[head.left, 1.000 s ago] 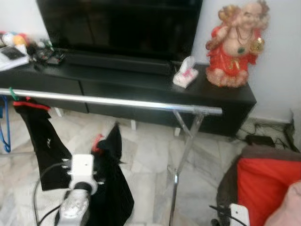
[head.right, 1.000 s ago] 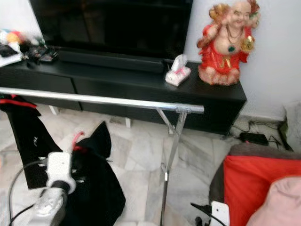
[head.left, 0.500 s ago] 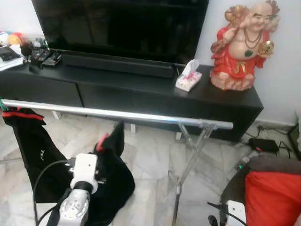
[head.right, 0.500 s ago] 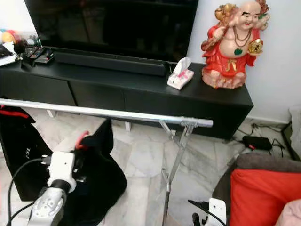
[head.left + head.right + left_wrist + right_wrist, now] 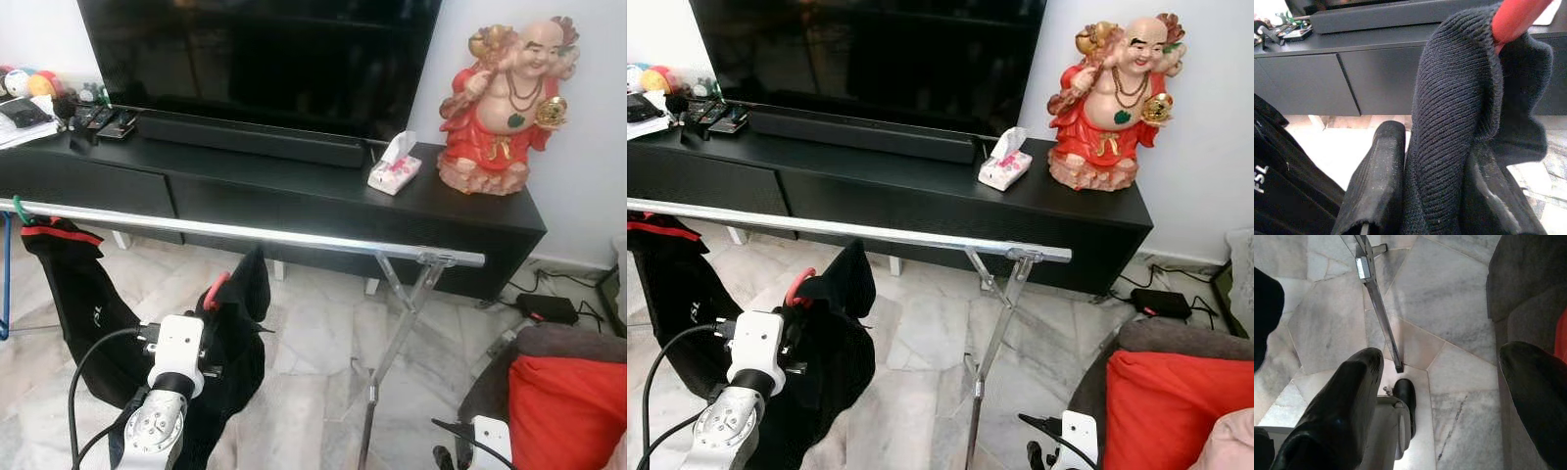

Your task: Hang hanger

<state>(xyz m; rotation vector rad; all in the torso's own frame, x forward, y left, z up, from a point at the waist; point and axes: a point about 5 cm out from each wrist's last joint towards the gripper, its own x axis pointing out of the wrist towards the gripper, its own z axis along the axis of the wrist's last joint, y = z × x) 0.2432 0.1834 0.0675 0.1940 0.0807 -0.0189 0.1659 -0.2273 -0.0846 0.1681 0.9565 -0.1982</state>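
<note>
From my head cameras I see my left gripper (image 5: 227, 311) raised in front of me below the silver rail (image 5: 245, 234) of the clothes rack, carrying a black garment (image 5: 235, 338) on a red hanger (image 5: 215, 291) whose hook pokes up above the cloth. Another black garment (image 5: 78, 294) already hangs at the rail's left end. I judge I am mid-carry: next I must lift the hook above the rail and settle it over a bare stretch. The floor is pale marble (image 5: 313, 333), and behind the rack stand a black TV cabinet (image 5: 294, 196), a tissue box (image 5: 394, 174) and a red statue (image 5: 505, 108). In my left wrist camera my fingers (image 5: 1376, 186) are clamped on the knitted cloth, the red hanger just above. In my right wrist camera my right gripper (image 5: 1440, 401) hangs wide apart and empty over the marble, near the rack's foot (image 5: 1378, 308).
</note>
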